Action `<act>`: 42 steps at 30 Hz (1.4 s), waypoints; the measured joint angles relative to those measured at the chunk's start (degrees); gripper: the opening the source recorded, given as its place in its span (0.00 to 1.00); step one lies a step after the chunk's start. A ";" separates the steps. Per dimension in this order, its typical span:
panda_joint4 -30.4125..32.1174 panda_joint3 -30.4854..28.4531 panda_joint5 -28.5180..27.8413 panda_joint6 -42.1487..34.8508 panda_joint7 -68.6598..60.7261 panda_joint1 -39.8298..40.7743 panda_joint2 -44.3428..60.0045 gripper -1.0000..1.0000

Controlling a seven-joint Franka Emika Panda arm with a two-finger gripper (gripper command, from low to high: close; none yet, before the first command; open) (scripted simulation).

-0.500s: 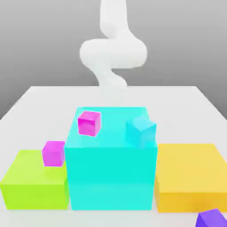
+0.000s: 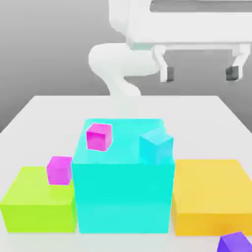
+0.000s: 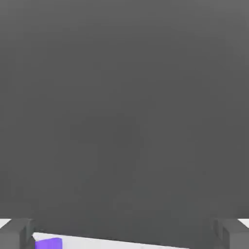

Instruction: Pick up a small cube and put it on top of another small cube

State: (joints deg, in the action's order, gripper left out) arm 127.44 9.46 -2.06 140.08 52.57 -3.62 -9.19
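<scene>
The tall cyan block [image 2: 123, 197] stands between the low green block [image 2: 39, 211] and the low yellow block [image 2: 211, 187], a wall across the surface [image 2: 202, 128]. Above the yellow block the air is free; on the cyan block, two small cubes, magenta [image 2: 99, 137] and cyan [image 2: 156, 146], obstruct a low pass.

The open claw [image 2: 201, 74] hangs high in front of the big cyan block [image 2: 123, 192] and yellow block [image 2: 214, 192].

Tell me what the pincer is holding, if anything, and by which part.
Nothing is held: the pincer is open, with empty space between its fingertips.
</scene>
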 joint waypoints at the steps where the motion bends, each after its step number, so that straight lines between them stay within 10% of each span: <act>1: -0.25 0.49 -0.44 0.46 0.61 -0.32 2.09 0.50; 19: -5.36 0.69 -8.95 11.91 11.05 -11.08 39.84 0.50; 20: -5.73 0.17 -9.45 13.25 11.43 -11.51 41.60 0.00; 42: 5.25 -6.37 4.65 -3.30 18.73 3.02 11.95 0.00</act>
State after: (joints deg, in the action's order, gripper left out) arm 132.70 3.10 2.59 136.79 71.30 -0.59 2.77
